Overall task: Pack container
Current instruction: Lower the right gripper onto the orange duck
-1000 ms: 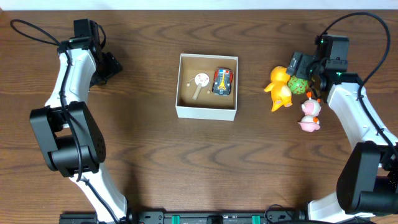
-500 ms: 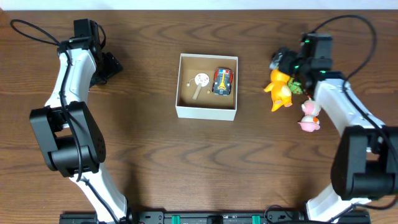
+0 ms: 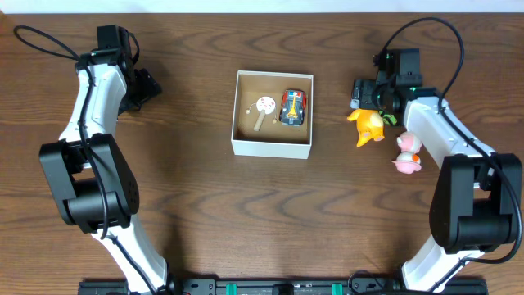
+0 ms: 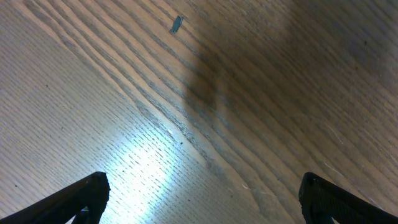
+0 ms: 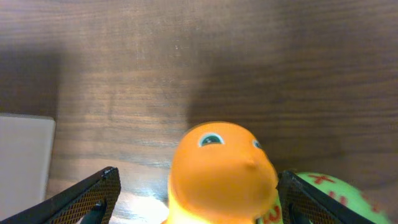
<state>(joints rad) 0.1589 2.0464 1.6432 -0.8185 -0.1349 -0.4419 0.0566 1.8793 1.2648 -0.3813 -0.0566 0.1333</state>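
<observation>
The container (image 3: 271, 147), a square shallow box with white walls and a brown inside, sits mid-table and holds a toy car (image 3: 292, 107) and a small round paddle toy (image 3: 262, 107). An orange dinosaur toy (image 3: 368, 124) lies to its right; in the right wrist view its head (image 5: 224, 165) sits between my open right gripper's (image 5: 198, 199) fingers. A green ball with red marks (image 5: 333, 198) touches it on the right. A pink and white figure (image 3: 407, 153) lies further right. My left gripper (image 4: 200, 199) is open and empty over bare wood at far left.
The container's white corner (image 5: 23, 158) shows at the left edge of the right wrist view. The right arm (image 3: 446, 131) curves along the right side and the left arm (image 3: 94, 98) along the left side. A small speck (image 4: 176, 23) lies on the wood.
My right gripper has moved left and down, from beside the green ball to over the orange dinosaur's head. The left arm has not moved.
</observation>
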